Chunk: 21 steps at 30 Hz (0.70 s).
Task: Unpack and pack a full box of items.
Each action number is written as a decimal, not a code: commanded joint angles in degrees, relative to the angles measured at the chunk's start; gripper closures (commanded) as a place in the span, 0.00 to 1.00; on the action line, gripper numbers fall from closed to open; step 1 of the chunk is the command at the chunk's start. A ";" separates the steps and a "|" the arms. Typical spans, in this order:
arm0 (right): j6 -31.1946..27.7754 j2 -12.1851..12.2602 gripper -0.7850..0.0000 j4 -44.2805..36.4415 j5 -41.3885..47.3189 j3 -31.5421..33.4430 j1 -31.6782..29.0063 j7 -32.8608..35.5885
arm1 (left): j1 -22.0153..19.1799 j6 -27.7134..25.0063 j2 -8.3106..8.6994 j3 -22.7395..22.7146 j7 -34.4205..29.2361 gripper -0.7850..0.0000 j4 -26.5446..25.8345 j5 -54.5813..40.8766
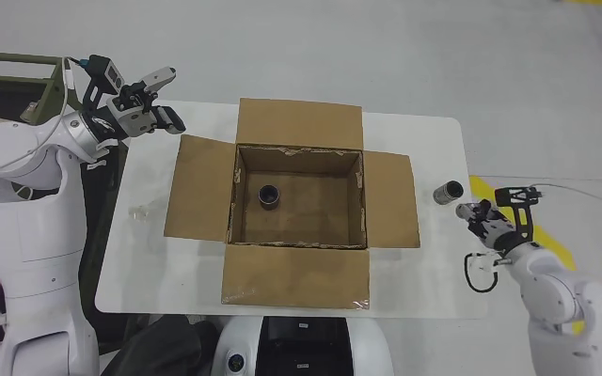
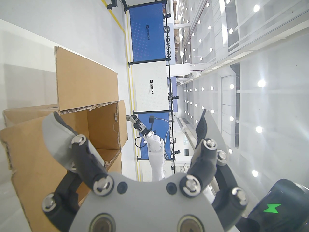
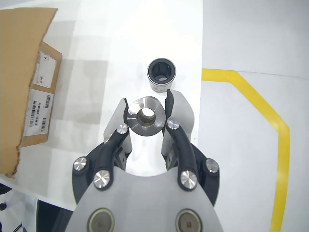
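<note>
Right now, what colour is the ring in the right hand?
Shiny silver. The ring in the right hand shows best in the right wrist view.

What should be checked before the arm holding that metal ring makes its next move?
1. Grip: the right gripper is shut on the metal ring, with a finger on each side. Ok.
2. Neighbour: the black-lined sleeve sits on the table very near that gripper. Whether they touch: cannot tell.
3. Cardboard box: all four flaps are folded out and the opening is free. Ok.
4. Room in the box: one dark cylinder is on its floor, with bare floor around it. Ok.
5. Left gripper: open, holding nothing, off the box's far corner. Ok.
</note>
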 commanded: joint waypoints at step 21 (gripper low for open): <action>-2.22 -0.18 1.00 -14.42 -4.14 -14.11 6.37 0.02 | 0.00 0.00 0.00 0.00 0.00 0.00 0.00 0.00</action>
